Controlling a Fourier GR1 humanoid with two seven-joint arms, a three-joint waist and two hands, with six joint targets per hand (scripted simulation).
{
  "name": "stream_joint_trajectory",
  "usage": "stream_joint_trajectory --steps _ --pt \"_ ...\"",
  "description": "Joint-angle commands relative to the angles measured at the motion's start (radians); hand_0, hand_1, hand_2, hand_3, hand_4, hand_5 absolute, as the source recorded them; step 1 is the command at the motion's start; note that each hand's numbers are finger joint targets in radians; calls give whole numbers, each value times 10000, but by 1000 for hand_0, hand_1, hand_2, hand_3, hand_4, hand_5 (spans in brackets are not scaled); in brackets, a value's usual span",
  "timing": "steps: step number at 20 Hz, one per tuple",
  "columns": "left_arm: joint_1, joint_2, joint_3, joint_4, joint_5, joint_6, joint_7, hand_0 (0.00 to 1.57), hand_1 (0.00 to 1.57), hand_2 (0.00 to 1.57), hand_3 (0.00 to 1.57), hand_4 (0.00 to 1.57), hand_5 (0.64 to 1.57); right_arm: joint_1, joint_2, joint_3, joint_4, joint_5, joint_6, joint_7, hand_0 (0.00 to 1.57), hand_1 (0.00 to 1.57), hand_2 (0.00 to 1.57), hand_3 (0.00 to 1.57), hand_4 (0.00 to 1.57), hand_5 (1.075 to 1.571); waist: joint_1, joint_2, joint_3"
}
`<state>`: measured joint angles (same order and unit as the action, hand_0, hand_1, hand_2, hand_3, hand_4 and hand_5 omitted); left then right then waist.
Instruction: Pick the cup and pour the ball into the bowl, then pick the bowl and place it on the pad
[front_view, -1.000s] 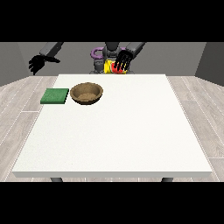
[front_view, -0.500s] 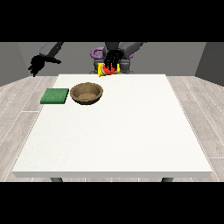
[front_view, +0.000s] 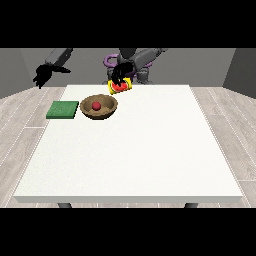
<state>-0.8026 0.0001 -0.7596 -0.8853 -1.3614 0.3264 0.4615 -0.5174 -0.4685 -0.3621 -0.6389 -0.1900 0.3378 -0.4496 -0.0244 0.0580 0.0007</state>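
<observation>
White table (front_view: 150, 150) carries the bowl (front_view: 99, 107) near its far edge, with the red ball (front_view: 96, 105) inside; the green pad (front_view: 63, 109) lies just beside. One hand (front_view: 120, 75) clamps the tilted cup (front_view: 120, 86) for pouring; whether the other hand (front_view: 42, 76) has its fingers apart or together I cannot tell.

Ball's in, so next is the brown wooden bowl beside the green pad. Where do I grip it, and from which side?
Probably the rim of the brown wooden bowl, from above. It sits upright and open, wide and shallow, so a thumb-and-fingers pinch over the wall suits it. I'd take the rim's far-right part, nearest the hand at the view's right, away from the red ball and the green pad.
</observation>
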Motion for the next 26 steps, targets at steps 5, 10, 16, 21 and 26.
stream_joint_trajectory --steps 5,10,16,21,26 --pt "-1040 -1 -558 19 -914 -2342 -572 702 702 1571 1571 1199 1416 -151 202 225 175 127 -99 223 0 0 0 181 0 1519 -54 -403 -2" --pt "-2141 54 -382 -176 -1471 -3690 -1221 1546 1546 1571 1571 1197 1457 141 -113 -9 579 1 43 201 0 0 0 191 0 1515 199 -708 1" --pt "-1412 576 146 -268 -2117 -3061 -1604 1499 1499 1571 1571 1209 1457 217 -45 109 240 -100 212 297 0 0 0 262 0 1528 -2 -586 -8" --pt "-1009 316 1612 -1624 -644 -2001 -1413 0 0 1571 1571 1324 1364 160 -172 -334 802 -501 369 384 0 0 0 0 460 1556 1043 29 -25" --pt "-387 977 3532 -2887 1149 -499 -1932 401 401 1571 1571 1001 1570 211 -392 -849 991 -884 180 275 0 0 0 0 462 1557 2261 464 -32"
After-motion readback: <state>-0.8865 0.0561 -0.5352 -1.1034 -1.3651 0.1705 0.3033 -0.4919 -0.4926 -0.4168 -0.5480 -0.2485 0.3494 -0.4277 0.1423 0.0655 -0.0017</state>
